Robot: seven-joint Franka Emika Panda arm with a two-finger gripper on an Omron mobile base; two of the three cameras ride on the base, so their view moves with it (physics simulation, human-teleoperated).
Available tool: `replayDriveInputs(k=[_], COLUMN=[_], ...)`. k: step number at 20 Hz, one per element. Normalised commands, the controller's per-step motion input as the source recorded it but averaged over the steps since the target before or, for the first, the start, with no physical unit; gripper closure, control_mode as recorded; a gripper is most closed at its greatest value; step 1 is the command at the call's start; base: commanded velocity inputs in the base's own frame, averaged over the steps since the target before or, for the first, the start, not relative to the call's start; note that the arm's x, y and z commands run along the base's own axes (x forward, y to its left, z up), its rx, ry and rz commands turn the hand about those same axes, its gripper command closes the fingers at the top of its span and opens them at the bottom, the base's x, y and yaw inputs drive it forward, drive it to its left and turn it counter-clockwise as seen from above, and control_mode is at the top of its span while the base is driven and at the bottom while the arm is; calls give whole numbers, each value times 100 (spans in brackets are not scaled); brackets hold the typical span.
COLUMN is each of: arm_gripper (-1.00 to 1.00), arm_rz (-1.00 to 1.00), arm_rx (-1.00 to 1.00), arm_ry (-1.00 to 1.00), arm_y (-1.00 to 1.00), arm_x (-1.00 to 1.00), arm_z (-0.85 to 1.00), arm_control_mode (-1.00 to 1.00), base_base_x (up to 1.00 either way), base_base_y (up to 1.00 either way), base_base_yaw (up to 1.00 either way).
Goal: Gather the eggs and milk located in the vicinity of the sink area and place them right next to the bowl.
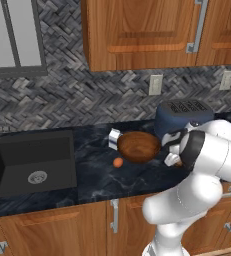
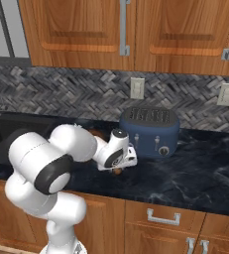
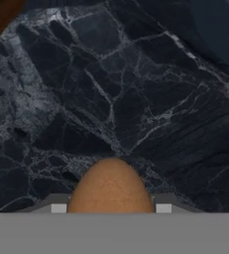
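Egg [image 3: 111,186] between end effector [image 3: 111,208] fingers, above dark counter [image 3: 136,99], beside bowl [image 1: 138,146]

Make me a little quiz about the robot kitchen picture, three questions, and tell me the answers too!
1. True or false: a small orange-brown egg lies on the dark marble counter beside the round brown wooden bowl.
2. What does the robot's hand hold between its fingers? A) an orange-brown egg B) a spoon C) nothing
3. Fill the gap: the blue toaster stands against the grey ______ wall.

Key: 1 true. 2 A, the held egg shows in the hand view. 3 tiled.
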Motion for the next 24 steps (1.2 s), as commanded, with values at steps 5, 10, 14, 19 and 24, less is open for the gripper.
replayDriveInputs(k=[5, 10, 14, 19, 24], arm_gripper=[100, 100, 100, 100, 100], arm_rz=[19, 19, 16, 15, 12], arm_rx=[5, 6, 6, 7, 8], arm_ry=[-14, -7, -2, 0, 0], arm_y=[6, 15, 14, 20, 19], arm_x=[0, 6, 16, 32, 32], arm_z=[14, 13, 16, 2, 0], arm_control_mode=[-100, -100, -100, -100, -100], base_base_x=[0, 0, 0, 0, 0], base_base_y=[0, 0, 0, 0, 0], base_base_yaw=[0, 0, 0, 0, 0])
